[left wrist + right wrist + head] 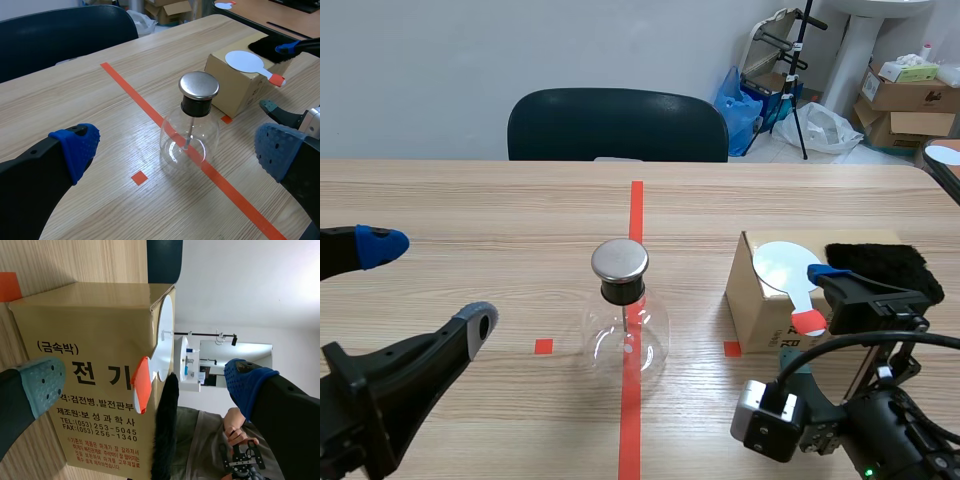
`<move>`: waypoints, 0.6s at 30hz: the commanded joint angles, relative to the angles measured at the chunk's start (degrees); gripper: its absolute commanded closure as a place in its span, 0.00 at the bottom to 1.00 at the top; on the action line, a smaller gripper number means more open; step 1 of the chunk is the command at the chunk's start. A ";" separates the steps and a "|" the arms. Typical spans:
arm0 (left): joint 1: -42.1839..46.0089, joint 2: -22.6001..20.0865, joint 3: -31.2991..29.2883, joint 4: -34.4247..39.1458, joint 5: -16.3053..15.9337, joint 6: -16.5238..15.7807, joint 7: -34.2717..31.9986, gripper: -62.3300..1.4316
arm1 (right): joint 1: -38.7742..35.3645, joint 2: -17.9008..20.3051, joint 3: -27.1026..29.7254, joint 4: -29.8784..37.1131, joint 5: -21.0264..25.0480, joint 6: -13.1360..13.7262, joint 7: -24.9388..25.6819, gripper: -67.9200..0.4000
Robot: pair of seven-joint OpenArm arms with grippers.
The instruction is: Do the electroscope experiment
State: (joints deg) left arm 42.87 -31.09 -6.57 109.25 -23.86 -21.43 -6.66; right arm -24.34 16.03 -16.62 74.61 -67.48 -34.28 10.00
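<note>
Wooden table [470, 200] with glass flask [626, 338] and cardboard box [758, 315].
</note>
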 commanded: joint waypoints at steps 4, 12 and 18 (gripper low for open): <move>0.11 0.44 -0.31 1.14 -0.37 -0.11 -0.81 0.00 | 0.68 0.63 0.59 0.77 0.63 -0.68 -0.28 0.05; 0.11 0.44 -0.31 1.14 -0.37 -0.11 -0.81 0.00 | 0.68 0.63 0.59 0.77 1.11 -0.68 -0.26 0.50; 0.11 0.44 -0.31 1.14 -0.37 -0.11 -0.81 0.00 | 0.68 0.63 0.59 0.77 1.62 -0.68 -0.28 0.76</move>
State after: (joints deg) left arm 42.87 -31.09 -6.57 109.25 -23.86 -21.43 -6.66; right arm -24.32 16.03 -16.62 74.61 -66.37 -34.28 9.98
